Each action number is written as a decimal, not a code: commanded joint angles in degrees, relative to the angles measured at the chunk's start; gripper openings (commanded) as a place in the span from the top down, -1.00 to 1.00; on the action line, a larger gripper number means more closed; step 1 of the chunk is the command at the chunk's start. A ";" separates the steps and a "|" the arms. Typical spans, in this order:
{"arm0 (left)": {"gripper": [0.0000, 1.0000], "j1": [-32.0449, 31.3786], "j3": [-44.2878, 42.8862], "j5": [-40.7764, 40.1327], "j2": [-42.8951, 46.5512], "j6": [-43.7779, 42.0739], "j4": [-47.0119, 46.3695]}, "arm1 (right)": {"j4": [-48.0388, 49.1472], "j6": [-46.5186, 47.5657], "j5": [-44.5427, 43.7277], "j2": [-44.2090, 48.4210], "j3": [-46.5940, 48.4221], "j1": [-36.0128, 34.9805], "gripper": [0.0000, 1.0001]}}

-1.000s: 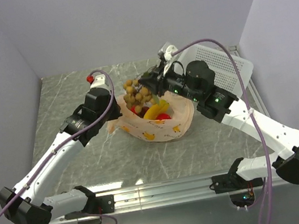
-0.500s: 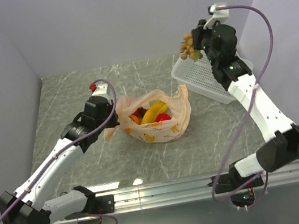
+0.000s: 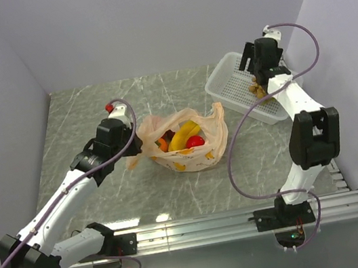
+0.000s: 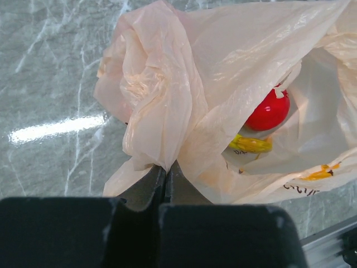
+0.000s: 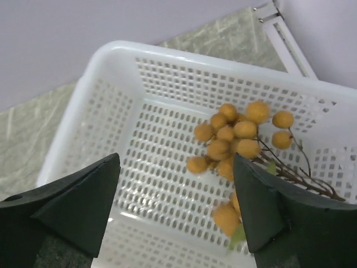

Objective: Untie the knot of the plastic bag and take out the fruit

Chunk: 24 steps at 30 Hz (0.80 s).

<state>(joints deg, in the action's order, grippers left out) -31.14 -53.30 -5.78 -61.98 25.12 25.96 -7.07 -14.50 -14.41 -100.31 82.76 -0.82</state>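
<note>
The peach-orange plastic bag (image 3: 192,152) lies mid-table with its mouth gaping. Inside it show a yellow banana (image 3: 182,135), a red apple (image 3: 195,141) and an orange (image 3: 161,144). The knot is out of view. My left gripper (image 3: 135,153) is shut on the bag's left edge. In the left wrist view its tips (image 4: 165,168) pinch the thin film of the bag (image 4: 162,84), with the red apple (image 4: 269,110) beyond. My right gripper (image 5: 175,162) hangs open over the white basket (image 5: 106,95). The bunch of tan grapes (image 5: 231,139) lies loose on the basket floor, apart from both fingers.
The white perforated basket (image 3: 218,74) sits at the table's back right corner, close to the right wall. My right arm reaches up along the table's right side. The metal rail of the frame (image 3: 201,226) runs along the near edge.
My right gripper carried the grapes from the bag to the basket, then opened and let them drop inside. The left gripper kept its hold on the bag.
</note>
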 commanded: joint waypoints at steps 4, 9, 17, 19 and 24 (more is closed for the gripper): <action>0.99 2.22 0.12 5.16 0.28 -0.25 -2.93 | -0.66 3.58 3.24 17.76 -4.00 -9.62 -0.63; 0.99 3.18 0.21 6.04 0.10 -0.34 -3.37 | 0.82 7.12 8.68 29.27 -11.03 -24.38 -0.04; 0.99 4.06 0.65 6.75 0.01 -0.51 -3.98 | 3.73 9.06 10.46 31.15 -20.33 -44.51 0.33; 0.99 4.15 0.65 6.84 -0.08 -0.43 -4.07 | 4.43 6.25 9.76 28.87 -22.72 -46.11 0.33; 0.99 4.33 0.83 7.19 -0.69 -0.34 -4.25 | 4.79 2.29 8.70 24.47 -31.33 -52.95 0.32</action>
<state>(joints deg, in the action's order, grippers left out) -27.18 -52.71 0.23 -62.22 25.12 24.18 -2.85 -9.32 -4.21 -74.74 54.54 -49.93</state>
